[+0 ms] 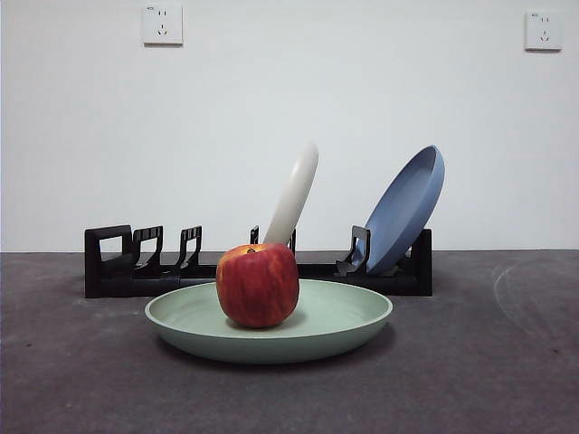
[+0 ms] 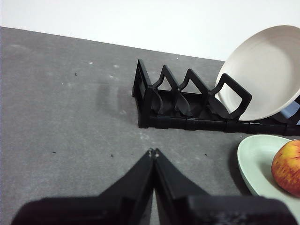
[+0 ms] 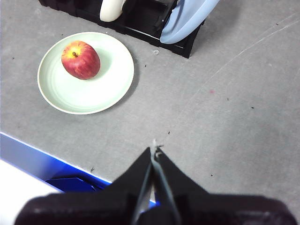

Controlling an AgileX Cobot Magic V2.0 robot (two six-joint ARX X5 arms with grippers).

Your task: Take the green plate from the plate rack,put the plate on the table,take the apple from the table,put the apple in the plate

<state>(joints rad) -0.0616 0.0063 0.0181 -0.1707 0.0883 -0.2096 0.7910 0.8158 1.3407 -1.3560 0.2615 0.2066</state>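
Observation:
The green plate point(image 1: 344, 321) lies flat on the table point(image 1: 488, 362) in front of the plate rack point(image 1: 118, 271). The red apple point(image 1: 258, 284) sits in the plate, a little left of its middle. From above, the right wrist view shows the apple point(image 3: 80, 59) resting in the plate point(image 3: 93, 93). My right gripper point(image 3: 154, 149) is shut and empty, high over bare table away from the plate. My left gripper point(image 2: 153, 152) is shut and empty too, over the table near the rack's point(image 2: 187, 112) empty end, with the plate's edge point(image 2: 253, 159) and apple point(image 2: 288, 166) off to one side.
A cream-white plate point(image 1: 297, 194) and a blue plate point(image 1: 407, 208) lean in the rack. A blue and white edge point(image 3: 42, 164) borders the table in the right wrist view. Wall sockets point(image 1: 162, 24) sit high on the back wall.

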